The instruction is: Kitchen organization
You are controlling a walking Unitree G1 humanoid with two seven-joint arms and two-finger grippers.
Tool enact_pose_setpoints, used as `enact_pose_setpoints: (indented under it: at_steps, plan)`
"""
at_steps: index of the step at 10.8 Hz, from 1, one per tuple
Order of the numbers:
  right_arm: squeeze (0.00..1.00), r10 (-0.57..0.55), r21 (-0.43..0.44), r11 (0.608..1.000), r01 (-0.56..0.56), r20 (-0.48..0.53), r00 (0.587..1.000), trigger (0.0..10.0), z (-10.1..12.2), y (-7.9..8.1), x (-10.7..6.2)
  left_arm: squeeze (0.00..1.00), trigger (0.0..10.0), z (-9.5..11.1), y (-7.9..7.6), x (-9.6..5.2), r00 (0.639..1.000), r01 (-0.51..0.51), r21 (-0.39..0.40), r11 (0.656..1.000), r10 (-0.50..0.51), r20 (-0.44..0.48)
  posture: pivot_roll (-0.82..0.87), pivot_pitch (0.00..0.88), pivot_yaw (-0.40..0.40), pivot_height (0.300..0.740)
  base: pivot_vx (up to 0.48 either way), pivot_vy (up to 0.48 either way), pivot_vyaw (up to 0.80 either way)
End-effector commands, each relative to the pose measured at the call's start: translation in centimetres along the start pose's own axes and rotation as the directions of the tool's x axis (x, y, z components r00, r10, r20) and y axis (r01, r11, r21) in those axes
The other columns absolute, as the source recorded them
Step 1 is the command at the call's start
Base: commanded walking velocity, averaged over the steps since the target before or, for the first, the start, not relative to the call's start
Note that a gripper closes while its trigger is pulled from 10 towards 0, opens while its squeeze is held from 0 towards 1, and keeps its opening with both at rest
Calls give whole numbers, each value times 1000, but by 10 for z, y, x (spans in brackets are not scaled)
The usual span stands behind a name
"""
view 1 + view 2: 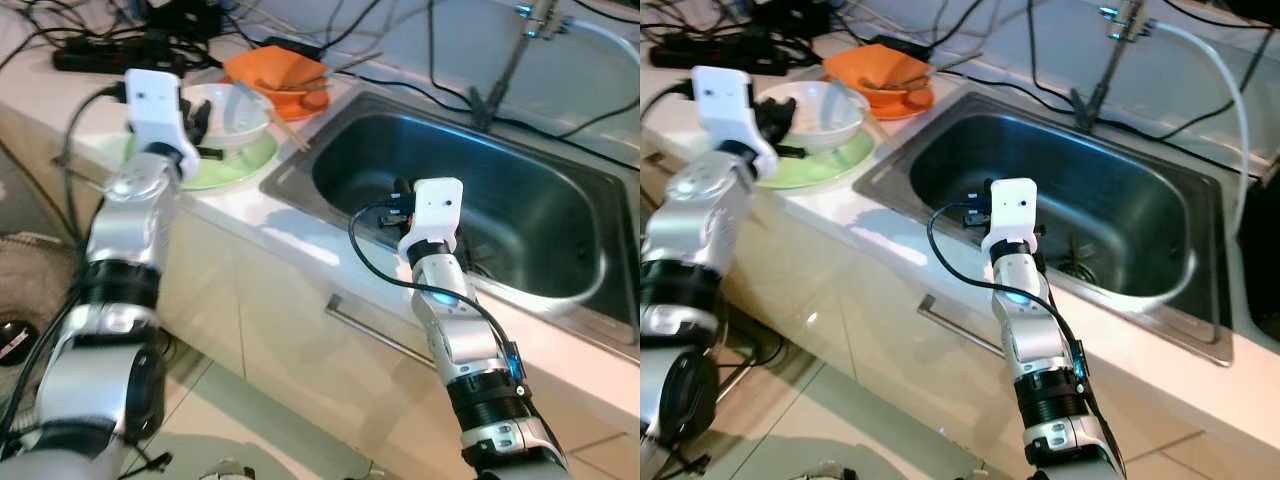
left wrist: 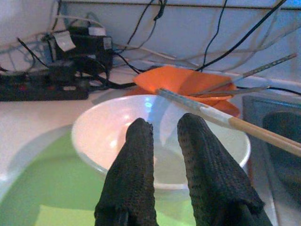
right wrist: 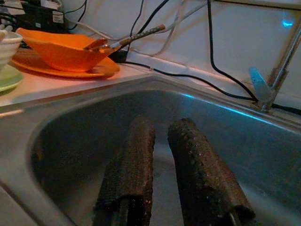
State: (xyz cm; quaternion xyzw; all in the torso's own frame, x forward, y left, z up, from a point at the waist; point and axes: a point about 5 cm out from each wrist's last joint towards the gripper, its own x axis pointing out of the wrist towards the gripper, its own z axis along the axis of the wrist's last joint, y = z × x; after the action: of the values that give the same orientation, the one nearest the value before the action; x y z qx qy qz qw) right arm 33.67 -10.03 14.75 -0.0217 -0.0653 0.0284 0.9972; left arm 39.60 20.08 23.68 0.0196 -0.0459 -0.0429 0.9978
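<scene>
A white bowl [image 1: 238,108] stands on a green plate [image 1: 236,166] on the counter left of the sink [image 1: 530,215]. A pair of chopsticks [image 1: 287,127] lies across the bowl's rim toward the sink. Behind it an orange bowl [image 1: 276,68] with utensils sits on an orange plate. My left gripper [image 2: 167,125] hovers at the white bowl's [image 2: 106,136] near rim, open by a narrow gap with nothing between its fingers. My right gripper [image 3: 162,125] is held level above the sink near its front edge, open by a narrow gap and holding nothing.
A faucet [image 1: 535,20] and a white hose [image 1: 1240,100] stand behind the sink. A black power strip [image 1: 110,58] and tangled cables lie at the counter's back. A cabinet handle [image 1: 370,325] runs below the counter edge, with tiled floor beneath.
</scene>
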Motion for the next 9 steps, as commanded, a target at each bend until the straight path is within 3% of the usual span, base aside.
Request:
enact_pose_setpoints:
  at_steps: [1, 4, 9]
  plan:
    - [0, -18, -3, 1000, 18, -8, 1000, 10000, -2, -5, 0, 0, 10000, 2, -8, 4, 999, 36, -19, 999, -36, -5, -59, 14, -96, 740, 0, 0, 0]
    - [0, -32, -7, 999, 32, -12, 999, 10000, -2, -9, -1, 0, 10000, -9, -17, 9, 995, 75, -89, 993, -81, -58, -67, 20, -91, 740, 0, 0, 0]
    - [0, -35, -7, 999, 35, -13, 999, 10000, -2, -9, 0, 0, 10000, -14, -1, 7, 996, 8, -74, 997, -14, -91, -61, 23, -92, 740, 0, 0, 0]
